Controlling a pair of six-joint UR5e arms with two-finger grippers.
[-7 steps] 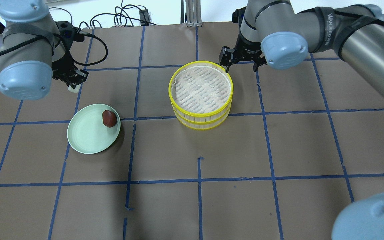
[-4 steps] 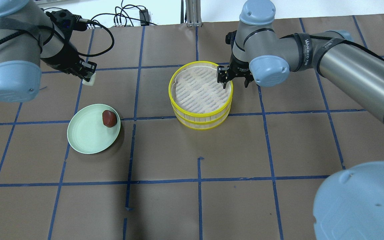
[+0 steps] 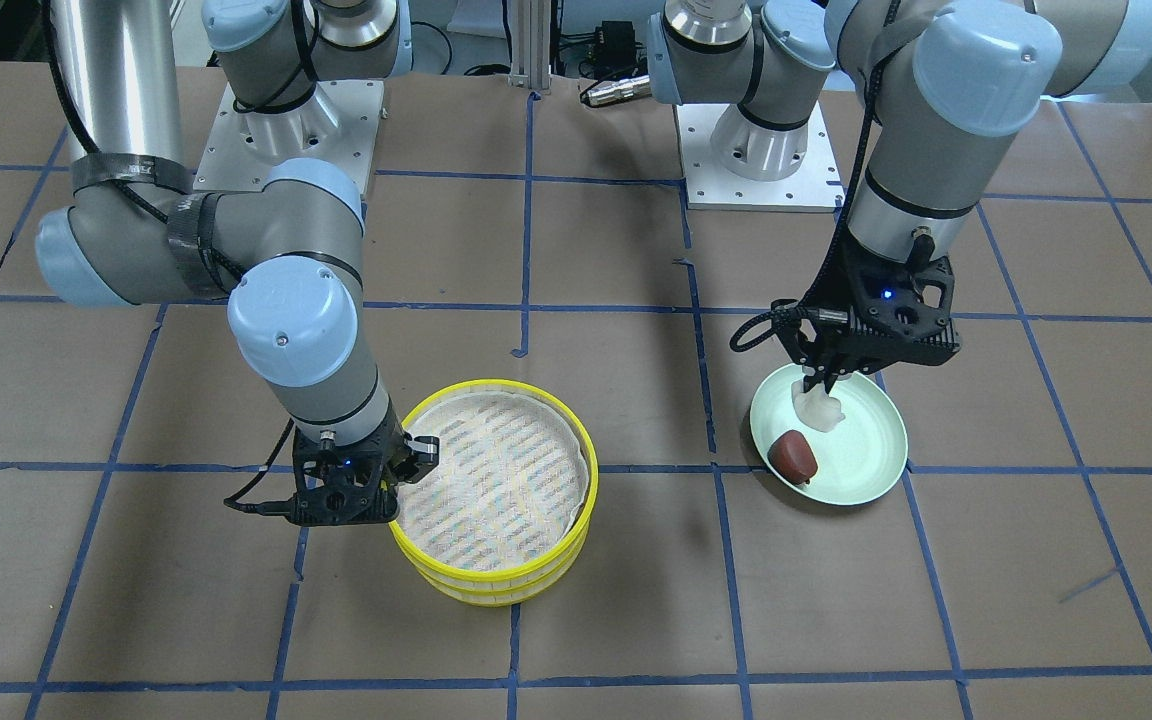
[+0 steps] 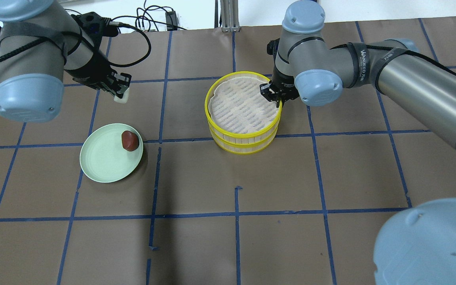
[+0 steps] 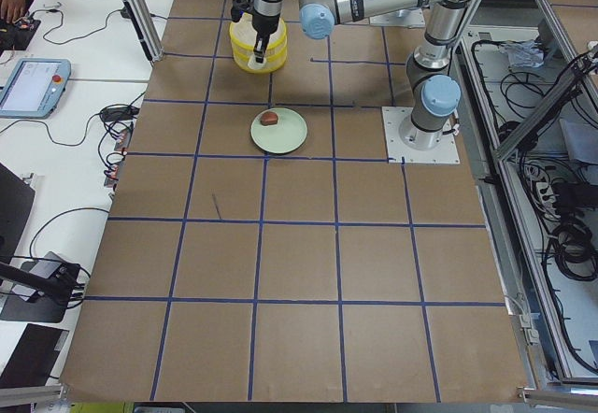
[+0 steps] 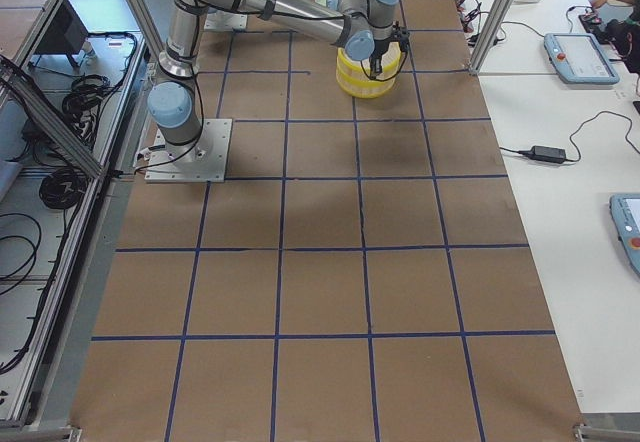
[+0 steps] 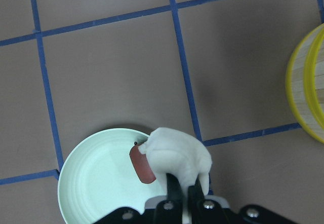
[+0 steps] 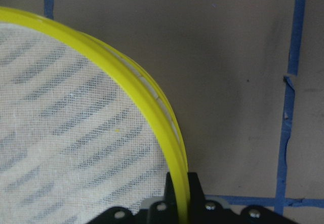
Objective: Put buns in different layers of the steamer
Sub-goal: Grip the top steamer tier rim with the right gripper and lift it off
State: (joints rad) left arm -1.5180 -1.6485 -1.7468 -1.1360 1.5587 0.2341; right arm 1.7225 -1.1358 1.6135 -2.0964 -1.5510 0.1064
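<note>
Two yellow-rimmed steamer trays stand stacked at mid-table, the top tray [image 4: 240, 105] on the lower tray [image 4: 244, 147]. The top liner is bare. My right gripper [image 4: 277, 99] is shut on the top tray's right rim [image 8: 162, 127], one finger inside and one outside. My left gripper [image 4: 121, 95] is shut on the white bun [image 7: 177, 155] and holds it in the air beyond the pale green plate [image 4: 105, 164]. The reddish-brown bun [image 4: 129, 140] lies on that plate's right side. In the front view the white bun [image 3: 818, 408] hangs over the plate [image 3: 866, 450].
Brown paper with blue tape grid lines covers the table [image 4: 236, 237]. Cables lie along the far edge [image 4: 149, 19]. My right arm's elbow [image 4: 430, 241] fills the lower right corner of the overhead view. Both arm bases [image 3: 766, 150] stand at the table's robot side.
My left gripper has carried the white bun to the right. My right gripper came down over the top tray's right rim and shut on it; the tray has shifted slightly right.
</note>
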